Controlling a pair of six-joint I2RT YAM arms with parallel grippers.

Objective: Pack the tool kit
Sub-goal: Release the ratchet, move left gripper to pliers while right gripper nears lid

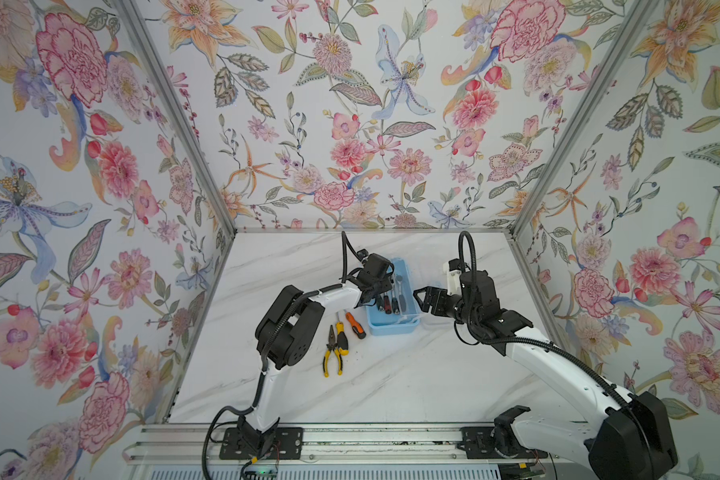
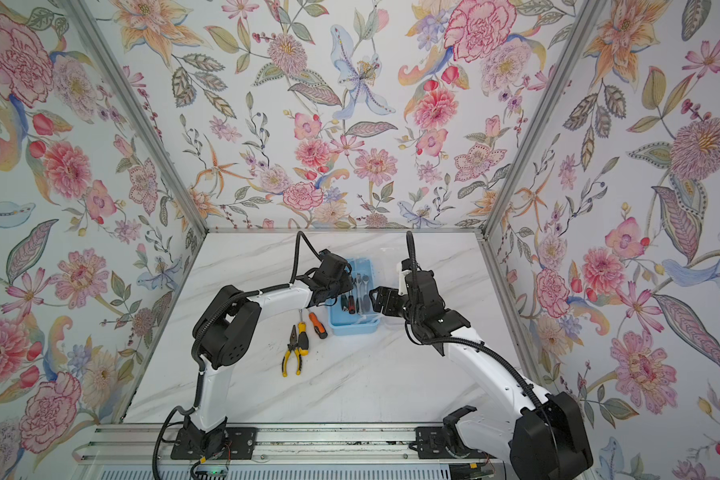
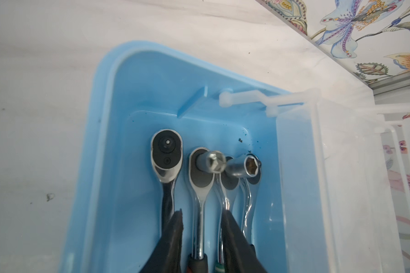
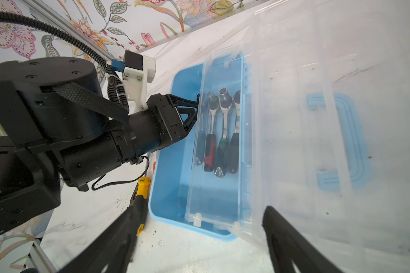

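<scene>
We read the left gripper (image 3: 202, 212) as part-open, down inside the blue tool box (image 1: 393, 327). Its black fingers (image 3: 173, 238) stand either side of a chrome ratchet shaft (image 3: 198, 227) w/ a gap showing on ea. side, so we judge it has hold of nothing. Four ratchets (image 4: 219, 127) lie side by side on the box floor, heads far, handles near. The right gripper (image 1: 420, 300) sits just right of the box w/ jaws wide apart. A corner of the clear lid (image 4: 294, 118), swung open to the right, shows btw its fingers in the wrist view, but we see no clamp on it. The rest of the kit lies on the marble-look table (image 1: 391, 386) just left of the box's near end: orange screwdriver (image 1: 355, 325), yellow screwdriver (image 1: 341, 337), pliers (image 1: 332, 353). The next move turns on that, we think: all three lie near-left of the left gripper, on the left arm's side, w/ the box btw them and the right gripper. Long axes run approx. far-to-near, the orange one tilted w/ its black butt toward the box's near-left corner, so a pick wants jaws spanning left-right across a handle. Materials: box is smooth moulded plastic, lid thin and see-through; ratchets polished steel w/ black, red, green grips; screwdriver handles rounded, two-tone, prob. prone to roll; pliers' slim yellow-black handles splay in a V.
</scene>
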